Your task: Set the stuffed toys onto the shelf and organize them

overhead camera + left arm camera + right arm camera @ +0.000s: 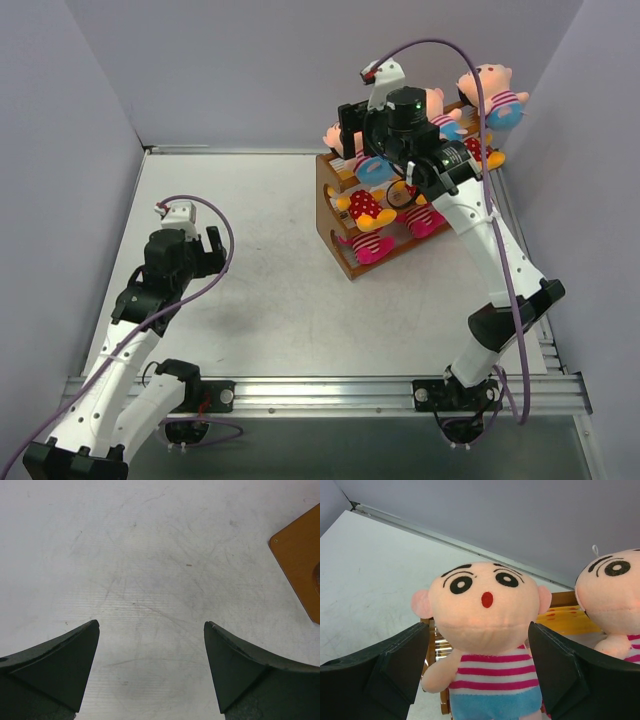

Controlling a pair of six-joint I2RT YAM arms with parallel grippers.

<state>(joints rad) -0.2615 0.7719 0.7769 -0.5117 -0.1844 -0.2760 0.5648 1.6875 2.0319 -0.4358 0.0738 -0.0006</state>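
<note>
From above, the stuffed toys [365, 208] in sight all sit on the shelf [335, 190] at far right, so the task looks nearly done. The left wrist view shows the left end effector [151, 625] wide open and empty over the desk [150, 555]. Only the right wrist view shows the right end effector [479, 625] spread either side of a boy doll [487, 605] (not gripping it, it seems).

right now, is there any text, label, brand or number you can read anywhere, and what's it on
No readable text in any view.
near doll: stitched face and pink stripes only, no printed tag.
second doll: stitched face only, no writing.
shelf: bare wood, no label.
left arm and right arm: no marking legible from above.
</note>
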